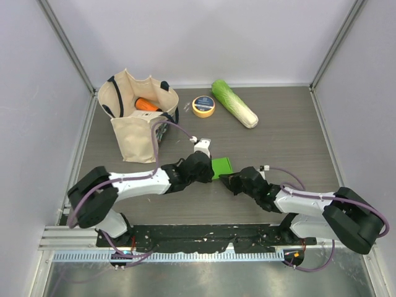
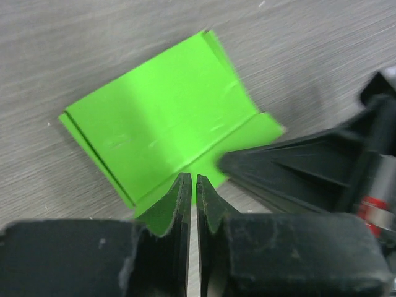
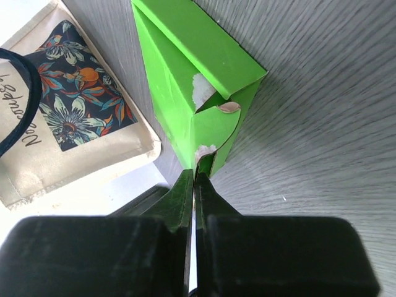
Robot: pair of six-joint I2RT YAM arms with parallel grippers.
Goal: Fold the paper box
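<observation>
The biggest thing is the grey table. The left arm and the right arm both reach to its middle. At the back sit a cloth bag, a long cabbage and a roll of tape, all well away from the work.

The paper box is bright green. It lies on the table between the two grippers, in front of the bag. It has some shape, but one end is open.

The left gripper is at the near edge of the box. Its fingers are almost together, with only a thin slit between them. I cannot tell if any card is caught in the slit.

The right gripper is at the open end. Its fingers are together, and they seem to pinch the tip of a round flap. The card has little white torn spots nearby.

I think the step now is closing this end. To do it well, the left side should hold the box flat and quiet. The right side should bend the flap slowly along its crease, then slide it in. A hard tug could rip the thin card or drag the whole box.
</observation>
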